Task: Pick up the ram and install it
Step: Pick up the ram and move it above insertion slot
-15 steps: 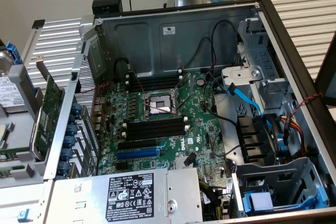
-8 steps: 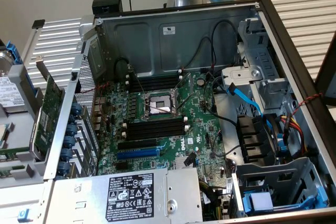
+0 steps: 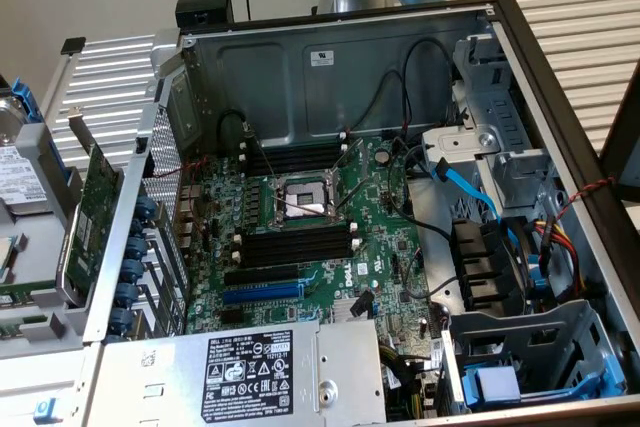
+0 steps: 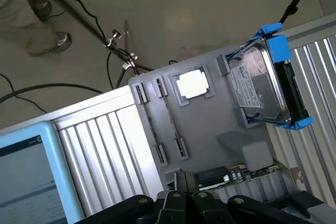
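The black pincer [image 4: 184, 183] is seen pressed together above a grey moulded tray [image 4: 210, 124] on the ribbed metal worktop [image 4: 105, 142]. In the tray, a thin dark strip is held on edge between end brackets. It appears to be the long, narrow ram [image 4: 169, 118], though this cannot be told for certain. A silver square processor [image 4: 193, 84] and a blue-framed hard drive [image 4: 262, 85] are laid beside it. Inside the open computer case [image 3: 330, 67], the long black memory slots [image 3: 295, 244] are seen unfilled.
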